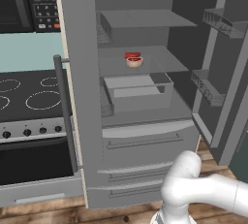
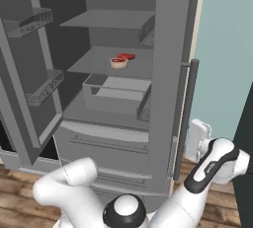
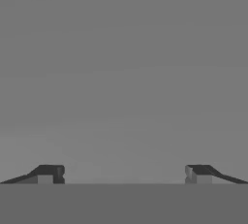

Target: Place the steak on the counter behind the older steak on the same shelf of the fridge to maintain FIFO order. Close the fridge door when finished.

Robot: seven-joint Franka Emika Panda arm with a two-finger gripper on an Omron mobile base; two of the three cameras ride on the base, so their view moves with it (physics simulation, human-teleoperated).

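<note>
The fridge (image 1: 145, 136) stands open. On its middle shelf (image 1: 164, 58) sits the older steak in its tan bowl (image 1: 134, 62) (image 2: 118, 63). A bare red steak (image 2: 127, 56) (image 1: 131, 54) lies just behind the bowl on the same shelf. My gripper (image 3: 123, 174) is open with nothing between its fingertips (image 3: 51, 173), facing a flat grey panel at close range. In the right base view the white hand (image 2: 196, 140) hangs beside the long bar handle (image 2: 187, 118) of the door panel. The counter is out of view.
An open door with narrow racks (image 1: 218, 77) (image 2: 34, 84) swings out beside the shelves. A grey bin (image 1: 138, 92) sits below the middle shelf, with wide drawers (image 1: 145, 143) under it. A black stovetop (image 1: 29, 94) and oven lie left of the fridge. The floor is wood.
</note>
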